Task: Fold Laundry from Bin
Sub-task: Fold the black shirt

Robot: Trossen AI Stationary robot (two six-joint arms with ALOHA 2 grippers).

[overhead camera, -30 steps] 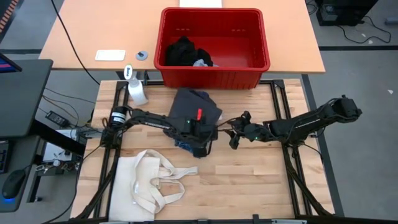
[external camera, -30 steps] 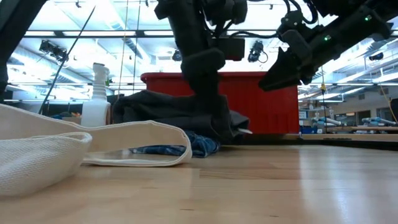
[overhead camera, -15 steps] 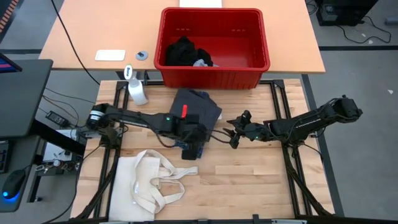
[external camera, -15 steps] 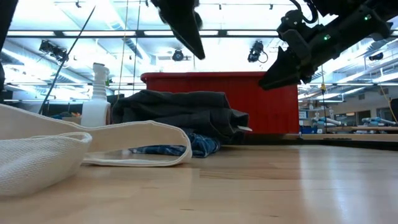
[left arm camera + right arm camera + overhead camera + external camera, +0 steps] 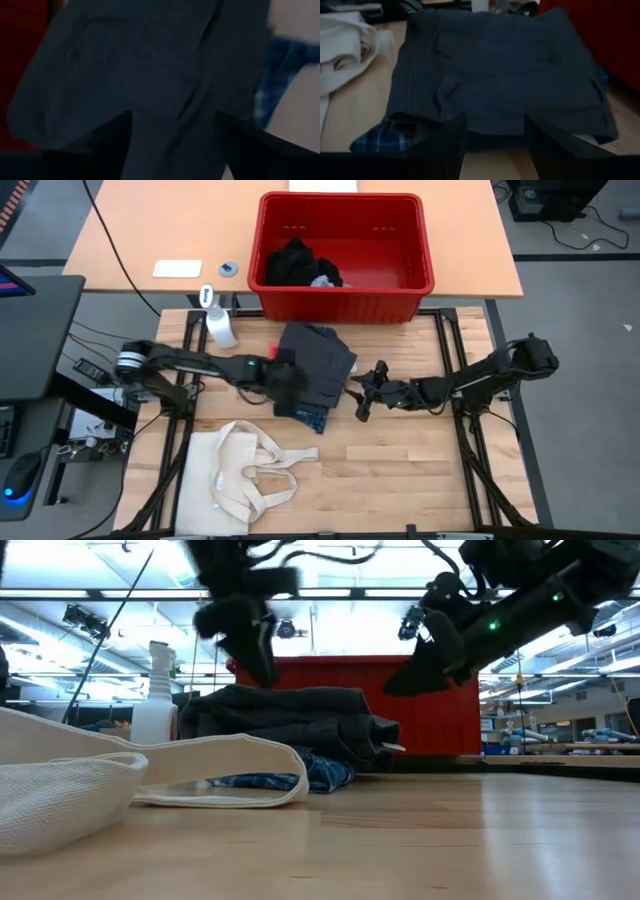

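My left pincer [image 5: 283,376] hangs over the left edge of the folded dark grey piece [image 5: 318,362], centre of the high view, its jaws spread and holding nothing; in the left wrist view the two fingers [image 5: 95,145] stand apart with the grey cloth below them. My right pincer [image 5: 361,404] hangs just right of the stack, jaws parted and empty, pointing at the grey fold's near edge.

The dark grey piece lies folded on top of the blue plaid shirt [image 5: 312,418], whose corner shows at the stack's lower edge. The stack sits on the wooden table [image 5: 400,470], just below the bin [image 5: 346,290]. The bin stands at top centre and holds a black piece [image 5: 290,262] with a small light grey piece [image 5: 322,281] beside it.

Step in hand, as I judge it: the grey fold is set down and released. Next move: fetch another garment from the bin. This calls for lifting one arm clear of the stack, reaching over the bin's rim, and closing on the black piece alone.
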